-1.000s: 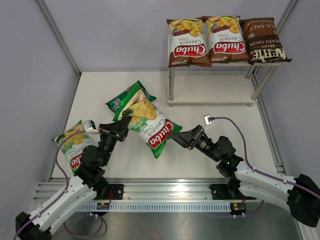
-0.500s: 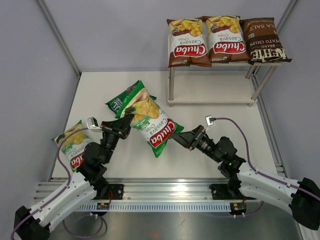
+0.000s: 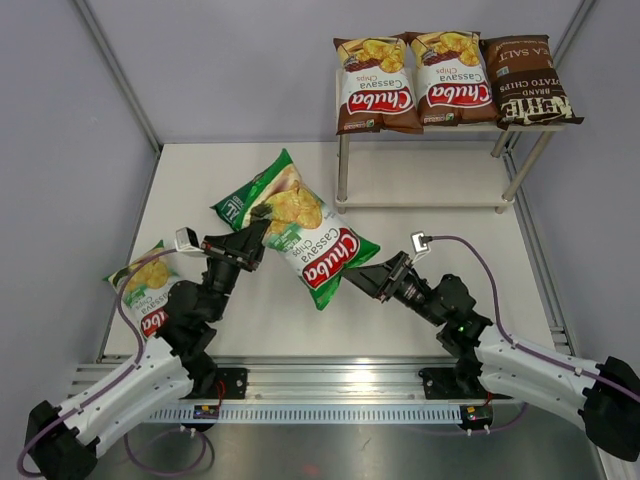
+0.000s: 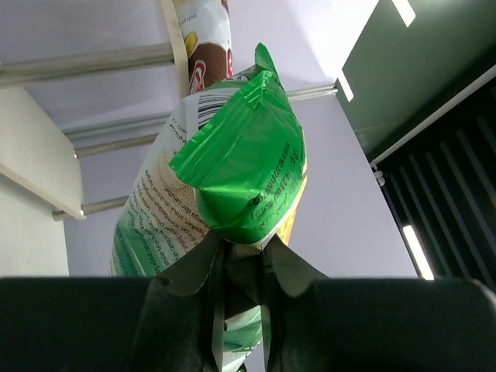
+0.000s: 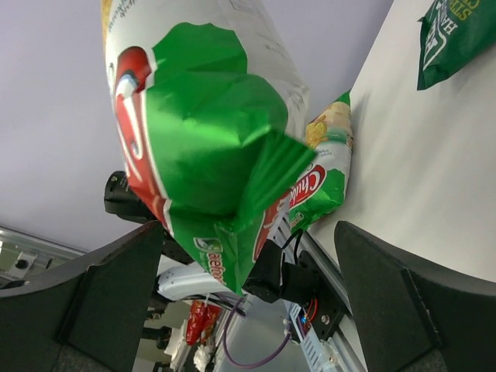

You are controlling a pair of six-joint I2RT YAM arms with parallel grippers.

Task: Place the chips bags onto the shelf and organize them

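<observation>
Left claw [image 3: 256, 234] was clenched tight on one end of the shiny light-green chips bag with the red logo [image 3: 312, 245]. It held the bag up in the air, in the middle of the top picture. A moment before, this bag hung a bit lower and more to the left. Now it had gone up and to the right, toward the little white shelf with thin silver legs [image 3: 430, 188] at the upper right.

The right claw [image 3: 352, 279] sat at the bag's lower corner with its two fingers spread wide, not pinching.

So I think the bag was on its way to the bare lower board. The top board was already full with two brown bags [image 3: 375, 85] and a dark-brown bag [image 3: 530, 82].

A dark-green bag [image 3: 238, 206] lay on the white table [image 3: 440, 250] just behind the held bag. Another light-green bag [image 3: 148, 292] lay at the lower left. Both were not yet put away.
</observation>
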